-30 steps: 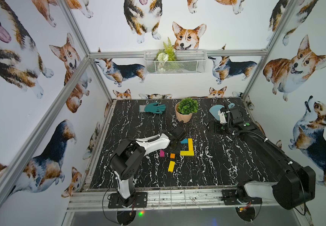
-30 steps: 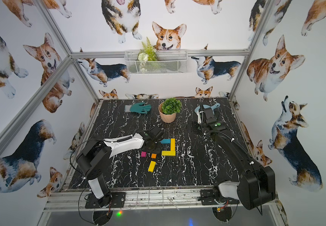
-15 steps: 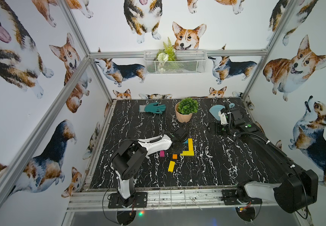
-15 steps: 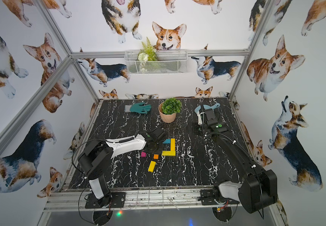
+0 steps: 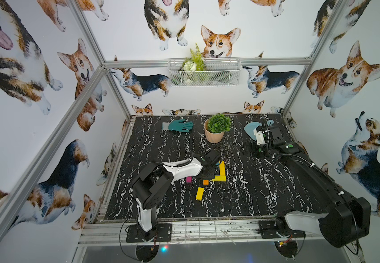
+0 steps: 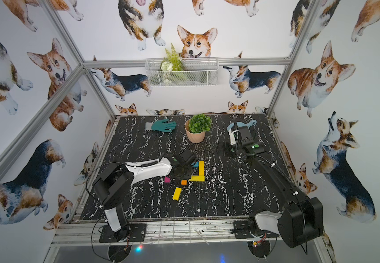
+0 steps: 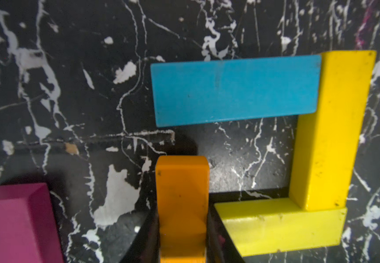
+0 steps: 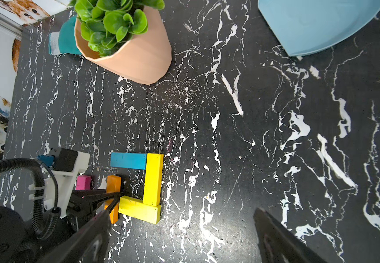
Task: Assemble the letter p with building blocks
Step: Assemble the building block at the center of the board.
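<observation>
Two claws are ours. Our left claw [image 7: 182, 241] pinches the orange block [image 7: 182, 191], we think to start the P's stem by the blue block [image 7: 234, 90]. Blue and two yellow blocks [image 7: 330, 129] make the loop right of orange. The pink block [image 7: 15, 223] lies left, a loose yellow block [image 5: 199, 193] nearer. Our right claw [image 5: 246, 148] hangs wide open, far right, out of the way.

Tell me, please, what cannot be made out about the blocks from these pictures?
- Teal block: in both top views, mostly hidden under the left arm's wrist.
- Orange block: in the left wrist view its gripped end runs off the edge, between the jaws of the left tool.
- Pink block: cut off by the left wrist view's edge.
- Loose yellow block: not seen in either wrist view.
</observation>
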